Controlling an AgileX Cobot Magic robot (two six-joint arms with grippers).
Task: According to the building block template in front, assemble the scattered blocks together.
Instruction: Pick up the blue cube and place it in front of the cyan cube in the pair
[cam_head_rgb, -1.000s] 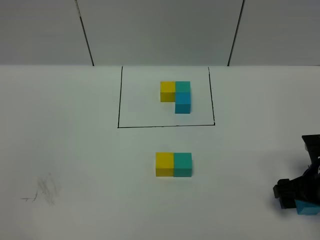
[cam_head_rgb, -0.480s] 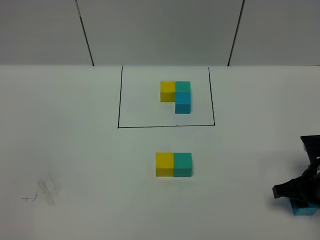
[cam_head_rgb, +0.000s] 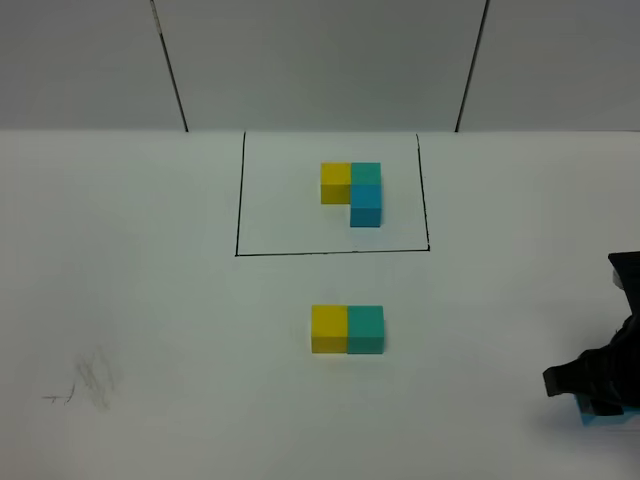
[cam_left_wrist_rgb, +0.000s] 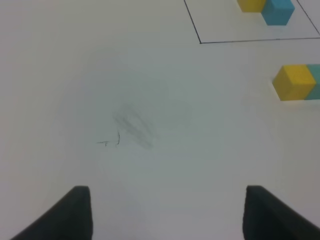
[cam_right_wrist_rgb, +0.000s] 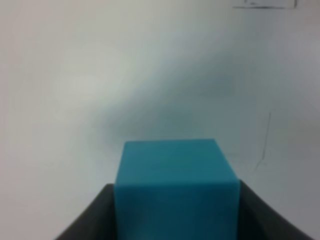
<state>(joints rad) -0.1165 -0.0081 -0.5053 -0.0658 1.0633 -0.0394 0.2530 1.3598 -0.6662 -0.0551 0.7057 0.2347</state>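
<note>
My high camera looks down and forward over the table, with the template at the far side. My left wrist camera sits lower and nearer, and shares its scuff and yellow block. My right wrist camera sits tight on the blue block.

On the white tabletop, the building block template sits inside its black frame. Nearer the camera than the frame, a yellow cube and a teal-green cube touch side by side. Well to the frame's right and nearer still, the right tool covers most of a sky-blue cube.
</note>
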